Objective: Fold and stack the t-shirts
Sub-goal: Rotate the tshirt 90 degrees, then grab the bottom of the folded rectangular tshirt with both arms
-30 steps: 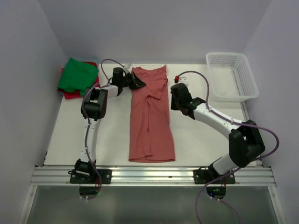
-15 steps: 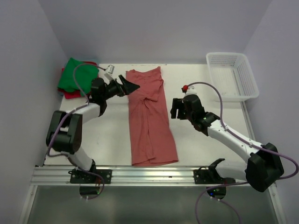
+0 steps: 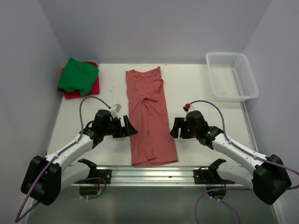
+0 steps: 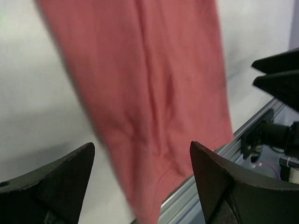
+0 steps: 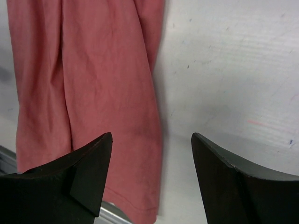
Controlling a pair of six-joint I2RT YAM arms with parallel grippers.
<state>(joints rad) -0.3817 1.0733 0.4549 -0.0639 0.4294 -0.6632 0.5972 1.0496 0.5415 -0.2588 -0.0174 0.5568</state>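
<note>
White table (image 3: 194, 88): t-shirts (image 3: 148, 116), basket (image 3: 227, 54) (far right)

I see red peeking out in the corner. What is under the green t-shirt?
Under the folded bright green cloth t-shirt lies a bright red-pink cloth t-shirt; only its edges show. Its middle is covered.

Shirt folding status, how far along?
Done: green t-shirt looks folded, stacked on the red-pink t-shirt at the far left. In hand: brick-red t-shirt lies as a long narrow strip; left gripper and right gripper flank its near half, jaws open, empty. Left: fold it crosswise, add it to the stack.
</note>
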